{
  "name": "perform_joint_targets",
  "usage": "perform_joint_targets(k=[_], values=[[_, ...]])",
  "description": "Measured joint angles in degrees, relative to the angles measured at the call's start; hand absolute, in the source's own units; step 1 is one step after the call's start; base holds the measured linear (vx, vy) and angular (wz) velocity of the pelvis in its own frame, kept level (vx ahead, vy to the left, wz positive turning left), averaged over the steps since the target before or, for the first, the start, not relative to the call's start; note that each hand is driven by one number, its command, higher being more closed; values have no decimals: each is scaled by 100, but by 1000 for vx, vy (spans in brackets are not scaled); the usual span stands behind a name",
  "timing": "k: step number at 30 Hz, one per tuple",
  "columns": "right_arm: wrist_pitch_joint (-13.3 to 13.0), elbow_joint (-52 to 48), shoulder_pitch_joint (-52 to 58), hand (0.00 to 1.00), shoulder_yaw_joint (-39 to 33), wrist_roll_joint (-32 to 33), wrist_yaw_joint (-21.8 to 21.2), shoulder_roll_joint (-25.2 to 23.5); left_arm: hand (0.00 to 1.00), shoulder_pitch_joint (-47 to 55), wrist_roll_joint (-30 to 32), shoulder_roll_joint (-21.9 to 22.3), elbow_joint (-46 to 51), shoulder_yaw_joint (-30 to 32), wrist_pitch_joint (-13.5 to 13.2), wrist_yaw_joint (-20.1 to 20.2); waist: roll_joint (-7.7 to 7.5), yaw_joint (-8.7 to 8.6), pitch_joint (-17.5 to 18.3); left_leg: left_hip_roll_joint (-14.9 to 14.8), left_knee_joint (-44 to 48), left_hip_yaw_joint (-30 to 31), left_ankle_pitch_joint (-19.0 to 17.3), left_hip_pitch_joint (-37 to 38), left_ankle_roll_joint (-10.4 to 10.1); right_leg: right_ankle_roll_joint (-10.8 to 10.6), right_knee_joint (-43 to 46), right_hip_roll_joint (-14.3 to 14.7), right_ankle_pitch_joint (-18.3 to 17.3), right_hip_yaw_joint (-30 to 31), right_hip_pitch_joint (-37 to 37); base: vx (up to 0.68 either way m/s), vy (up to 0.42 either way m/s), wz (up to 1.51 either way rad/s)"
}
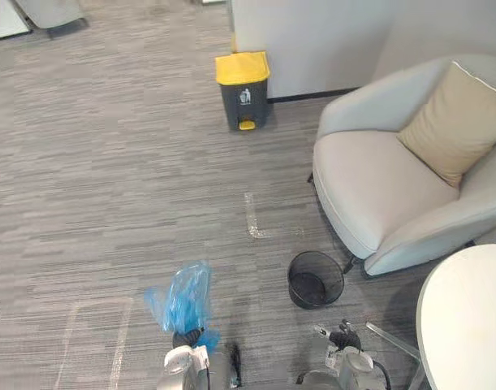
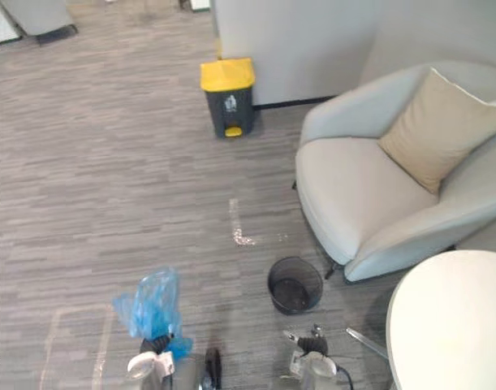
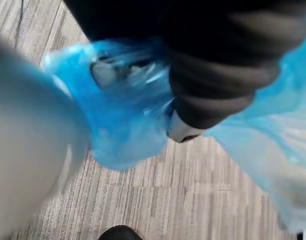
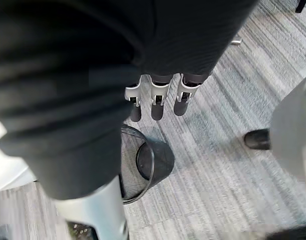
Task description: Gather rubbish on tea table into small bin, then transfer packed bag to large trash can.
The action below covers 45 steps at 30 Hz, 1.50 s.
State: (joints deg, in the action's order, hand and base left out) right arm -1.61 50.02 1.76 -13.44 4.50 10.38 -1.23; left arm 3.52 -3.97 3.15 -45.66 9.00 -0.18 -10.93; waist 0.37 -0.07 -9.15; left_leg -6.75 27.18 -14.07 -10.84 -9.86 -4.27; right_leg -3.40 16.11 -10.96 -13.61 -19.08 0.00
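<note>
Over carpet [image 1: 109,162], left hand [image 1: 187,337] clenches blue bag [image 1: 183,296]; right hand [image 1: 343,336] relaxed.

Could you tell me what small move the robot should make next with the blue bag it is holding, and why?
Probably step forward toward the yellow-lidded trash can, which stands across the carpet by the wall. The left hand grips the blue plastic bag, already out of the black mesh bin; the right hand hangs free.

Crumpled blue plastic bag [image 3: 123,120] bunched round the left hand [image 3: 213,90], over grey carpet [image 3: 193,200].
</note>
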Motion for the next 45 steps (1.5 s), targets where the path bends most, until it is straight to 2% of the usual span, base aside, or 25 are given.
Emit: perform_joint_targets(k=[1,2,3,4,6,7,12,16,19,20,21,23,26,28,31,33,34,35,37,38,39,41,42,43,45], values=[[2,2,20,0,-10,1,2,-2,100,-18,20,1,-19,-5,4,0,26,-8,16,-25,-92,-36,-66,50,5,-19,19,2,11,-54,-18,-29,154,76],[14,7,54,0,-155,2,2,-54,100,-70,55,-8,-62,-20,12,-2,41,-15,44,24,-696,-142,-151,257,14,-101,43,26,56,-103,-78,-3,124,39],[28,12,55,0,-239,15,5,-89,100,-74,80,-18,-81,-45,15,-6,-21,-9,51,93,-928,-128,-132,322,20,-134,7,27,86,-92,-91,-15,120,32],[53,33,58,0,-278,13,23,-207,100,-24,165,-153,-138,-141,39,-6,-171,13,83,225,-1187,-142,13,416,70,-132,-141,3,202,-21,-77,-24,81,3],[61,67,53,0,-239,13,31,-237,100,102,194,-310,-234,-240,56,-6,-226,10,170,391,-1453,-236,114,621,174,-156,-485,-15,399,309,60,-63,150,-15],[61,80,53,0,-240,13,31,-236,100,122,225,-344,-242,-283,54,-8,-197,9,231,449,-1524,-246,151,622,215,-220,-586,-31,461,390,59,-58,160,-11],[70,382,-89,0,-276,1,22,-229,100,65,270,-437,-566,-388,42,-1,-197,15,257,645,-2129,-245,558,797,297,-211,-953,-31,734,481,107,-68,67,0],[83,538,-169,0,-441,-5,8,-225,100,69,270,-457,-623,-314,41,3,-216,39,244,710,-2446,-242,765,889,341,-252,-879,-77,660,542,-28,-93,18,-5],[90,534,-163,0,-446,-18,-19,-169,100,63,269,-451,-612,-145,43,6,-301,39,197,789,-2059,-213,431,766,412,-369,-394,-278,345,609,-186,-29,54,3],[92,519,-131,0,-444,-26,-25,-131,100,64,264,-452,-590,-96,44,4,-321,35,184,807,-1760,-100,206,664,415,-348,-111,-362,255,594,-177,53,88,24],[91,485,-89,0,-443,-78,-31,-86,100,46,265,-402,-569,-92,44,4,-275,17,132,837,-1511,21,2,601,475,-201,476,-433,201,679,-280,59,78,32],[69,323,-55,0,-455,-155,-49,-89,100,15,263,-364,-558,49,45,3,-180,-13,47,749,-1367,240,-116,669,539,153,1573,-365,393,992,-801,99,83,55],[71,335,-65,0,-482,-213,-50,-118,100,13,260,-385,-559,150,49,-5,-198,19,21,509,-1346,480,-285,820,544,35,1896,57,97,946,-1227,180,19,34],[58,333,-92,0,-490,-214,-49,-135,100,1,261,-373,-582,132,55,-5,-183,-2,16,437,-1357,542,-403,944,487,20,1530,241,125,722,-1465,235,-26,13],[62,359,-123,0,-582,-212,-48,-123,100,-78,260,-349,-738,109,53,1,-191,-75,16,469,-1436,691,-633,1180,377,111,356,495,593,704,-1644,329,-89,30],[64,380,-57,0,-688,-212,-51,-92,100,-54,262,-336,-753,114,54,5,-189,-113,35,503,-1438,898,-872,1444,269,308,246,517,1048,736,-1543,515,-182,64],[61,478,36,0,-796,-213,-49,13,100,37,262,-236,-784,110,40,8,70,-101,199,299,-1380,1033,-860,1592,128,427,352,651,784,528,-1392,538,-149,54],[73,506,10,0,-818,-213,-46,35,100,46,262,-208,-776,108,35,9,107,-89,220,257,-1245,1054,-833,1529,88,458,385,666,740,489,-1373,659,-185,42],[88,488,-34,0,-808,-211,-48,69,100,-28,261,-55,-711,118,47,12,202,-122,201,140,31,1126,-596,974,-151,508,152,729,696,329,-1047,535,-151,28],[99,481,-25,0,-747,-202,-38,62,100,-53,260,-20,-664,125,50,21,206,-108,193,74,954,1095,-278,686,-208,525,-118,794,685,329,-708,498,-97,4],[110,476,-30,0,-602,-196,-26,39,100,-53,260,-17,-592,121,48,59,158,-28,142,-171,1885,854,-202,386,-204,583,-355,867,649,410,-268,462,-55,-16],[115,460,-111,0,-550,-170,-23,-64,100,-97,258,7,-431,113,44,126,98,12,75,-380,2558,543,-394,34,-80,635,-620,899,615,550,233,480,1,-34],[123,459,-218,0,-544,-158,-21,-138,100,-162,258,7,-324,110,40,129,42,34,45,-456,2483,315,-517,-283,0,635,-736,847,614,666,433,328,60,-45],[124,455,-263,0,-544,-153,-18,-164,100,-193,259,7,-299,115,35,127,26,63,34,-489,2287,202,-564,-402,-18,633,-753,806,614,718,484,295,115,-54],[138,327,-302,0,-555,-97,-10,-234,100,-229,260,10,-285,109,37,126,14,93,-17,-464,1163,70,-528,-631,45,480,-742,658,522,812,640,277,192,-50]])
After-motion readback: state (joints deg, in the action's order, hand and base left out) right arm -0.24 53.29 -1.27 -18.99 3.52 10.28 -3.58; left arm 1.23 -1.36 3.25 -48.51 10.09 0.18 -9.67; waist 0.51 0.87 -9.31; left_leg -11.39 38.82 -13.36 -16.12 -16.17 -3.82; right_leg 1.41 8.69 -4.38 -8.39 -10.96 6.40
